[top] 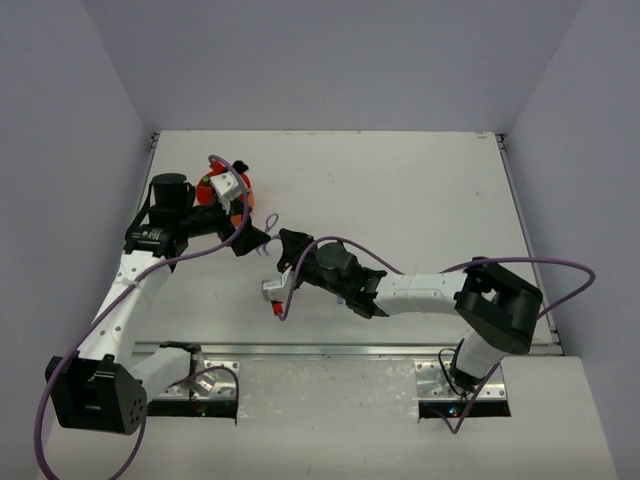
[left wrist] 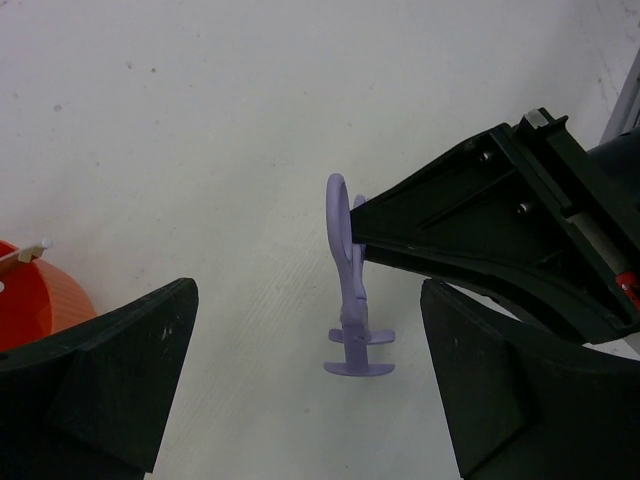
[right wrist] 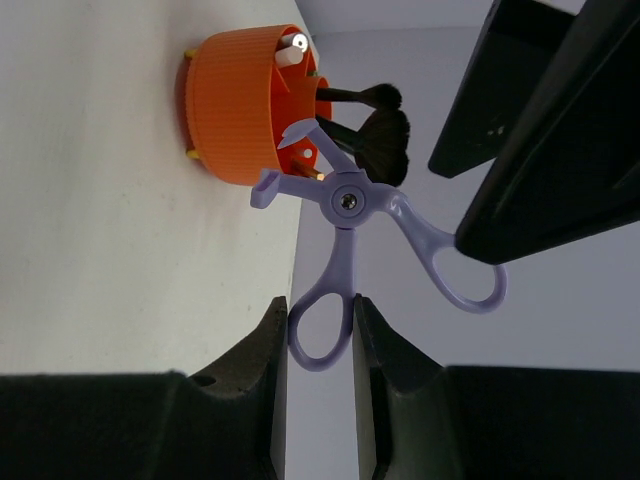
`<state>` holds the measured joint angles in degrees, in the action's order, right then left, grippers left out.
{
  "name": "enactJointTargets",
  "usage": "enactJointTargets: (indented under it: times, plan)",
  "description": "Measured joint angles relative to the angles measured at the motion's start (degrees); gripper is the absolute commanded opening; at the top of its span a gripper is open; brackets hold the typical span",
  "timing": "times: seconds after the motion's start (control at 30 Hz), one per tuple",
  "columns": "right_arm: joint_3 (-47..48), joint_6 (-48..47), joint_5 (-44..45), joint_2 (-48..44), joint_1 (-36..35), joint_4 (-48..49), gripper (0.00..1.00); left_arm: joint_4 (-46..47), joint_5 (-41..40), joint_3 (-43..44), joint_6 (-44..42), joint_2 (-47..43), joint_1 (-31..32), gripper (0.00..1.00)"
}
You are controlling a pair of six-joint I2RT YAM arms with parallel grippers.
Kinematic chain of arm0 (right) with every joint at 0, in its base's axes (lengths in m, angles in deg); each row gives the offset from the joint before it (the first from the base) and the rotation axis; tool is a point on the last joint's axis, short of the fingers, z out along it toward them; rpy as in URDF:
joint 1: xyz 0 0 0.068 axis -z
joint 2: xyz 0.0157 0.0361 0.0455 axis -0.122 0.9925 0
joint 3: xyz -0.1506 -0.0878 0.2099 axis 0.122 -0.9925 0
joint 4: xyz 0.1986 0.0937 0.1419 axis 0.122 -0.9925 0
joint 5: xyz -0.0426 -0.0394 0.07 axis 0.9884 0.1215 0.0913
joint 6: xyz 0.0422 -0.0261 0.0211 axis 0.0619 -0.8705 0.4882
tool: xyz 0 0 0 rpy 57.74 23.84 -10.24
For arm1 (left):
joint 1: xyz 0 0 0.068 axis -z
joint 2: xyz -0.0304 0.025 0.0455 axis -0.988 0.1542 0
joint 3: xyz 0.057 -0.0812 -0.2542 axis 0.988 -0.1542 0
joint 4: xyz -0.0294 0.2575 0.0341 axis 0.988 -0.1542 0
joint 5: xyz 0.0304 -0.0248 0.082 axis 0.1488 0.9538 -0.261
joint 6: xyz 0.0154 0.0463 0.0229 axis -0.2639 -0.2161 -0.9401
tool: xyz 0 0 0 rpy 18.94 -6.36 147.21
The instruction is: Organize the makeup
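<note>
Right gripper: nearly closed, fingers clamped on one finger-loop of the lilac looped tool. Gap btwn them is only as wide as that loop. Tool sticks out past the fingertips, pivot and curved head end pointing toward the orange tub. Second loop splays off to the side. In right wrist view its far end meets the black edge of the other arm's finger; contact there can't be told.

Left gripper: spread wide, one finger each side of the tool, w/ a clear gap on both sides in left wrist view. Holds nothing. Right arm's black finger comes in from the right and meets the tool at its upper loop.

Tool sits btwn the two grippers, over bare white table, near the tub but apart from it. Its head end doesn't touch the table.

Tub stands on the table w/ black brushes and a thin pale stick poking out of it.
</note>
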<state>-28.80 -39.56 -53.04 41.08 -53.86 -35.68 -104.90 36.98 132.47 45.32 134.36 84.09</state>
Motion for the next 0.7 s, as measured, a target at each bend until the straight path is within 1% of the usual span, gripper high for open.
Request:
enactJointTargets:
  times: [0.1,0.2,0.33,0.4,0.7]
  plan:
    - [0.0,-2.7,0.3,1.0,-0.4,2.1,0.00,-0.3,-0.2,0.0,-0.5,1.5,0.1,0.89]
    - [0.0,-4.6,0.8,2.4,-0.7,2.8,0.00,-0.2,-0.6,0.0,-0.3,2.5,0.4,0.83]
    - [0.0,-5.9,1.0,4.1,-1.1,2.8,0.00,1.3,-1.8,0.0,1.1,3.0,0.5,0.72]
    - [0.0,-6.2,1.1,4.3,-1.2,2.8,0.00,2.0,-2.3,0.0,1.5,3.0,0.5,0.69]
    - [0.0,-6.6,1.3,4.3,-1.2,3.3,0.00,3.1,-3.0,0.0,2.7,4.1,0.9,0.68]
